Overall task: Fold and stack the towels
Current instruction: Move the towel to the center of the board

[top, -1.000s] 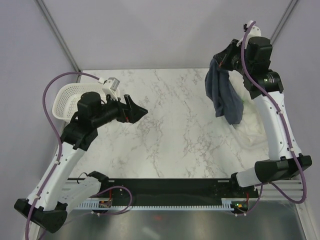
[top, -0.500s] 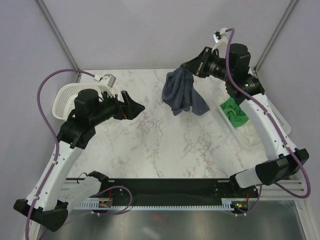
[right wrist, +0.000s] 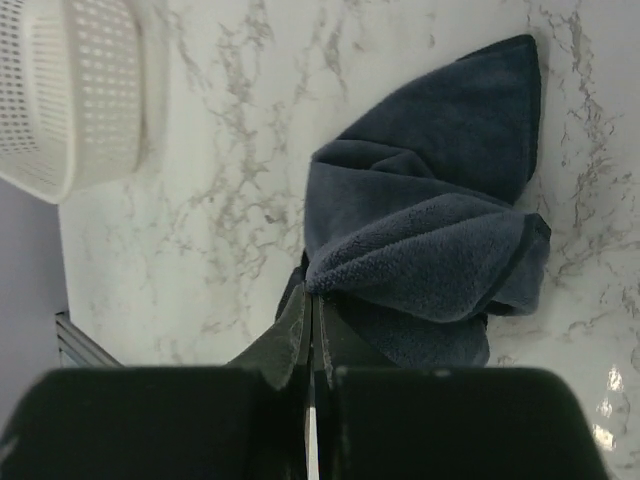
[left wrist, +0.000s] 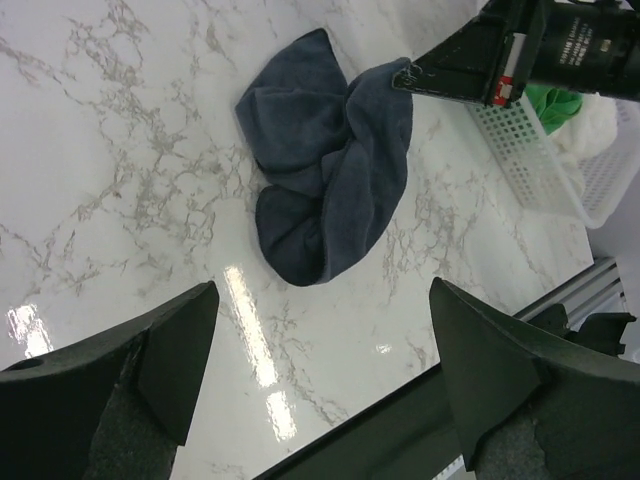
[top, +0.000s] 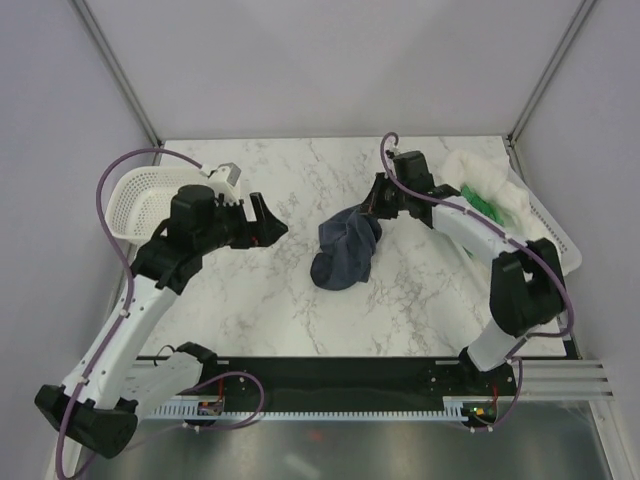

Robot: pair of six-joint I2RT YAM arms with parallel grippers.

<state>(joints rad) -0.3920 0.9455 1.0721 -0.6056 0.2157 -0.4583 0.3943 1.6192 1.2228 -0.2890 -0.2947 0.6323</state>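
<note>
1. Marbled white surface (top: 300, 310) under plain grey walls (top: 300, 70); the navy towel (top: 345, 250) lies crumpled at its middle, its long axis running 1 to 7 o'clock in the top view.
2. The right pincer (top: 378, 207) is clamped tight on the towel's 1 o'clock edge.
3. The left pincer (top: 272, 215) gapes wide and holds nothing; the towel lies at 4 o'clock from it, near but apart.
4. The green towel (top: 487, 200) and white towel (top: 475, 170) sit in the right basket (top: 555, 238), at 2 o'clock.
5. Likely next, the left pincer takes a free corner so the towel can be spread.
6. Lettering on the right arm (left wrist: 590, 45) is too blurred to read.
</note>
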